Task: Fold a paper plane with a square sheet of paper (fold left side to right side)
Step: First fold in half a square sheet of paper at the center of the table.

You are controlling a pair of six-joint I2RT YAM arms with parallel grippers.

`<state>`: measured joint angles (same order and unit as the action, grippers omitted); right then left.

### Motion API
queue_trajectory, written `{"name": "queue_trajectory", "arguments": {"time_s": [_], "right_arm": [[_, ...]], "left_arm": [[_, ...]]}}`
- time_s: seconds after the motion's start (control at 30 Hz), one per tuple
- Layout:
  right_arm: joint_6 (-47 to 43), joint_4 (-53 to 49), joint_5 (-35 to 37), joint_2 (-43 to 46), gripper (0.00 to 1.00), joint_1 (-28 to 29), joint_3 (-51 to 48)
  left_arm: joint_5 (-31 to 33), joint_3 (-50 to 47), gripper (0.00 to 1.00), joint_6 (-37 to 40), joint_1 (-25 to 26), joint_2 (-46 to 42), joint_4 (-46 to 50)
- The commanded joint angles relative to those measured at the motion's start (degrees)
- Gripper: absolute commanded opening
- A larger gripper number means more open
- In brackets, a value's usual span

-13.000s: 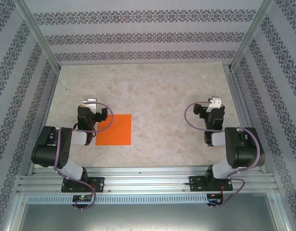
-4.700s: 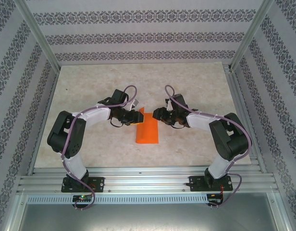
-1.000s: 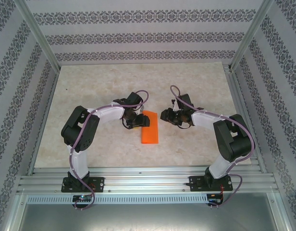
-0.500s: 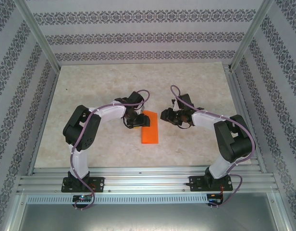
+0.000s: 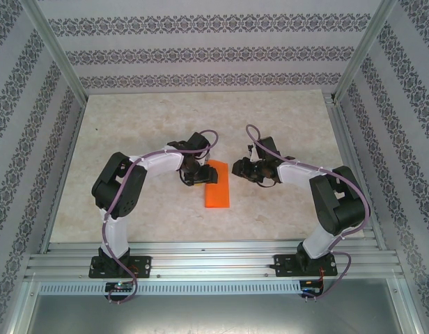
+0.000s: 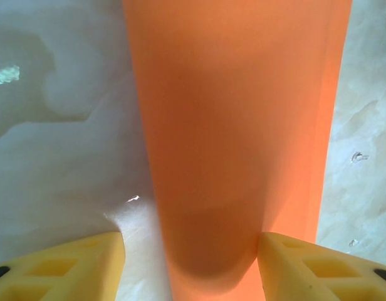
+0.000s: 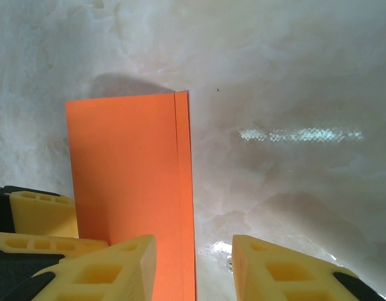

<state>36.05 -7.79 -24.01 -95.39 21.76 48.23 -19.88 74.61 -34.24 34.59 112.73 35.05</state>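
Paper: orange sheet (image 5: 216, 186), folded narrow, flat on the counter (image 5: 131, 118) between my 2 pincers.
Left pincer (image 6: 190, 269): half open, straddling it.
Right pincer (image 7: 193, 266): parted, empty, at its edge.
Risk: dragging may skew the layers.

The counter (image 5: 131, 118) is pale and cloudy like stone, cream with soft brown and grey patches. It is smooth and shiny. In the right wrist view a bright streak of light (image 7: 299, 133) shines on it. Three walls stand round it: the back wall (image 5: 207, 49), the left wall (image 5: 19, 104) and the right wall (image 5: 409, 104). All are light grey with dark flowery stripes. Two silver metal posts rise at the far corners, the left post (image 5: 54, 49) and the right post (image 5: 364, 49). A silver metal rail (image 5: 214, 263) with long grooves runs along the near edge. Below it lies a flat grey metal sheet (image 5: 214, 313).
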Motion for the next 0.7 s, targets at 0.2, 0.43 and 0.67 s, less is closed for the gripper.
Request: {"name": "queue_trajectory", "arguments": {"time_s": [0.2, 0.43, 0.67], "right_arm": [[-0.4, 0.8, 0.5, 2.3, 0.37, 0.6, -1.2], [-0.4, 0.7, 0.8, 2.8, 0.37, 0.6, -1.5], [-0.4, 0.6, 0.8, 2.9, 0.37, 0.6, -1.7]], "left_arm": [[-1.5, 2.1, 0.58, -0.6, 2.0, 0.1, -2.6], [-2.0, 2.6, 0.58, -0.5, 2.1, 0.1, -2.3], [0.4, 2.0, 0.56, -0.4, 2.1, 0.4, -1.7]]}}
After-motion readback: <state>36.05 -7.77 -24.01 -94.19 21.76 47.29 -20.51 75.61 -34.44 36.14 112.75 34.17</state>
